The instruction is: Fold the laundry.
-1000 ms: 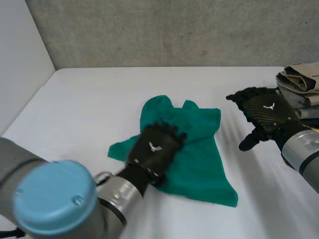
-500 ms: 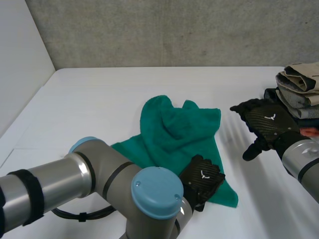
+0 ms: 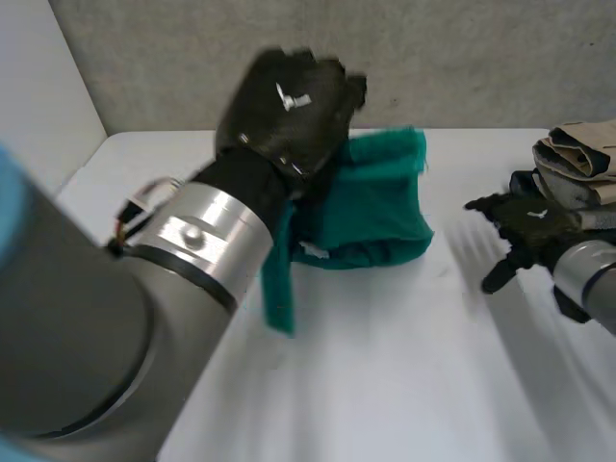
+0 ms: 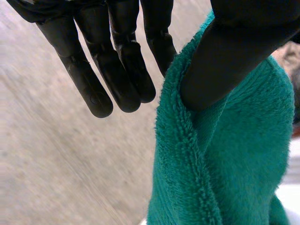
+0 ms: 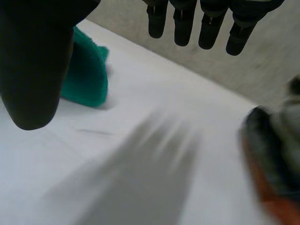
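A green towel [image 3: 375, 207] hangs in the air over the middle of the white table [image 3: 385, 375], one end drooping to the tabletop. My left hand [image 3: 289, 101] is raised high and shut on the towel's upper edge. In the left wrist view the thumb presses into the green towel [image 4: 225, 154] while the fingers of that hand [image 4: 117, 61] stretch out beside the cloth. At the right, my right hand [image 3: 529, 231] hovers low over the table with straight, spread fingers and holds nothing. The right wrist view has this hand [image 5: 206, 23] open, with the towel [image 5: 86, 70] beyond its thumb.
A pile of folded clothes [image 3: 577, 164] in beige, grey and dark tones sits at the table's right edge, just behind my right hand; it also appears as a dark heap [image 5: 276, 145] in the right wrist view. A grey wall runs behind the table.
My left hand slid from the towel's middle to its near corner, closed on it, and swung up and back, lifting the towel. My right hand drifted slightly right.
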